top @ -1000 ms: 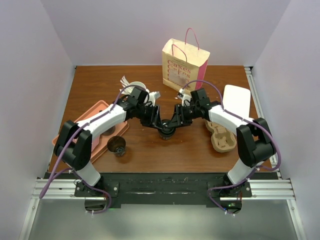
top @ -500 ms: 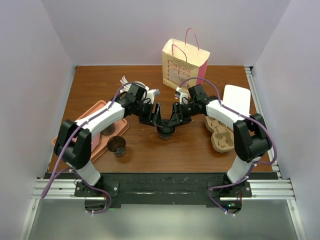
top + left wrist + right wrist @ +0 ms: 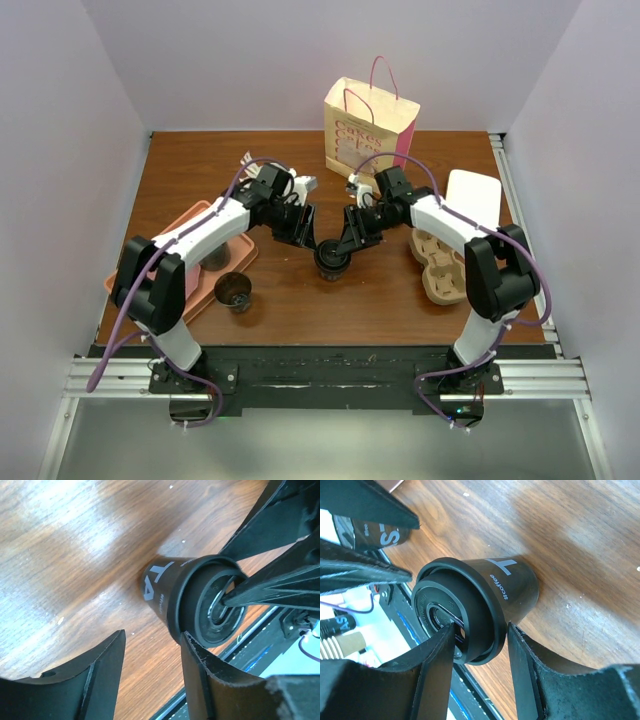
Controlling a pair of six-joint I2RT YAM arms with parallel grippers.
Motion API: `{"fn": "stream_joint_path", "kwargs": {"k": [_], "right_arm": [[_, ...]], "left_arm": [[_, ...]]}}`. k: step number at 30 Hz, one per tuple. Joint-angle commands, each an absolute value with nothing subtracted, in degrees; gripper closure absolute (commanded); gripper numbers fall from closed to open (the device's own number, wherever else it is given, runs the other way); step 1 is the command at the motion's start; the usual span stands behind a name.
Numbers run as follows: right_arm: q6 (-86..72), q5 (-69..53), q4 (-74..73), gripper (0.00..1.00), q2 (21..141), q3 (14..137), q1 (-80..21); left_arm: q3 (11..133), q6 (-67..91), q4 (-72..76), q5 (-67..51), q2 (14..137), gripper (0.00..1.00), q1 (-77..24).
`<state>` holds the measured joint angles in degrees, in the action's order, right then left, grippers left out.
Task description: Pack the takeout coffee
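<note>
The takeout coffee (image 3: 333,262), a dark cup with a black lid, stands on the table between both arms. My right gripper (image 3: 346,243) is shut on its lid. In the right wrist view, one finger (image 3: 437,660) sits in the lid's top recess and the other presses the rim from outside, with the cup (image 3: 512,587) beyond. My left gripper (image 3: 303,236) hangs just left of the cup. The left wrist view shows the left gripper (image 3: 154,636) open and holding nothing, its right finger (image 3: 200,675) against the lid's edge (image 3: 187,605).
A paper bag (image 3: 368,128) with pink handles stands at the back. A tan cup carrier (image 3: 441,266) lies right of the cup, with a white sheet (image 3: 474,198) behind it. At left is a pink tray (image 3: 196,222). An open dark cup (image 3: 234,290) stands by its corner.
The left gripper has let go of the cup and drawn back a little to the left. The right gripper keeps its hold on the lid, its arm shifted slightly.
</note>
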<state>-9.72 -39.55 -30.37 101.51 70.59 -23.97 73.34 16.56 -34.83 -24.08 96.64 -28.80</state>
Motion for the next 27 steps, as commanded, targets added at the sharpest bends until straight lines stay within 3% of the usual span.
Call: {"fn": "stream_joint_path", "kwargs": {"k": [1,8,21,27], "right_arm": [[-2.29,-32.17,-37.44,0.53,106.43,71.45,-23.91],[-2.29,-31.20,-38.23,0.53,106.08,72.07,-23.91],[-4.66,-30.23,-33.06,0.55,106.26,66.98,-23.91],[-6.06,-31.02,-31.03,0.56,106.88,65.22,-23.73]], "left_arm": [[70.85,15.11,-31.57,-24.17,96.07,0.48,-28.39],[67.68,16.52,-28.57,-25.23,96.06,0.48,-28.39],[58.54,20.13,-29.18,-13.29,97.82,0.53,-29.18],[56.60,21.71,-26.90,-13.09,98.00,0.54,-29.97]]}}
